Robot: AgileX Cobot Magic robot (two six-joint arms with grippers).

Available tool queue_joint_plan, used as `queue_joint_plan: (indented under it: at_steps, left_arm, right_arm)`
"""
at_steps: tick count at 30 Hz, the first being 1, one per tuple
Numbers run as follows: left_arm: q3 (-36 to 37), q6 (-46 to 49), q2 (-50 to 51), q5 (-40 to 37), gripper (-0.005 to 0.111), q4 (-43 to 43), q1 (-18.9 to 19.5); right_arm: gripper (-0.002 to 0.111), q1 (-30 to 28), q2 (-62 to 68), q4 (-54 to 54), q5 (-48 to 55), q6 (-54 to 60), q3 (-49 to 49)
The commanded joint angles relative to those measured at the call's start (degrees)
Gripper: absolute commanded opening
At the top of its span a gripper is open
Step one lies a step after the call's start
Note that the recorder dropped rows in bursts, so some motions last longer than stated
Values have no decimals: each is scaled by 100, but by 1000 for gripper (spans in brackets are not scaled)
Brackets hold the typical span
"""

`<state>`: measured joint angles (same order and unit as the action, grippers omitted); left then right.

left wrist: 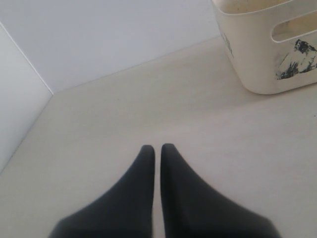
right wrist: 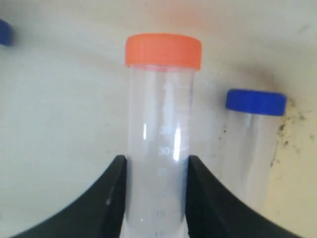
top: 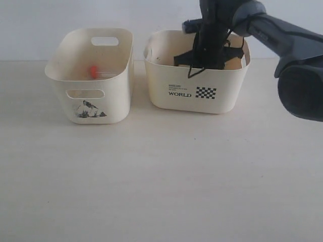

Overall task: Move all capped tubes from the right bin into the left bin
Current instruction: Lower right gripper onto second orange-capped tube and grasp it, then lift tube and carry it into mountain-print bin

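- The orange tube (right wrist: 161, 114) is seen closest, pinched at its clear body between the two black fingers of the right gripper (right wrist: 157, 168), its cap pointing away from the wrist.
- The pinch is made inside the right bin (top: 197, 96), into which the right arm is reached from above. Whether the tube is lifted off the floor of the bin cannot be told.
- A blue tube (right wrist: 252, 144) is seen just beside it, near the bin wall. The edge of another blue cap (right wrist: 4, 32) is cut off at the border of the right wrist view, so it cannot be told whether a tube is attached.
- One orange-capped tube (top: 94, 71) is found lying in the left bin (top: 91, 101), so one transfer is judged done.
- The left gripper (left wrist: 157, 153) is pressed together on nothing, over the bare table (left wrist: 148, 109) near the left bin.
- The task is judged less than half done: the pinched tube is yet to be raised and carried across, and at least one blue tube is to follow.
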<state>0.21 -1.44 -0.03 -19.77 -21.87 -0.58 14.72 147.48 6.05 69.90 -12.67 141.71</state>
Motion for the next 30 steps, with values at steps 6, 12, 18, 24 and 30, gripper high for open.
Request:
queue_joint_plan:
  at_steps: [6,12,18,24,30]
  left_arm:
    - [-21,-54,3,24,4,-6,2]
    - [-21,-54,3,24,4,-6,2]
    - [-21,-54,3,24,4,-6,2]
    - [-21,-54,3,24,4,-6,2]
    - [-21,-54,3,24,4,-6,2]
  right_arm:
    - [0,16,-637,-274,6,132,0]
    - [0,27,-996,-320,6,238,-375]
    - [0,27,-1635,-320,6,340,-1017]
    - [0,27,-2476,-247,6,633,-2104]
    - [0,179,-3517,-739,6,1028,-3657]
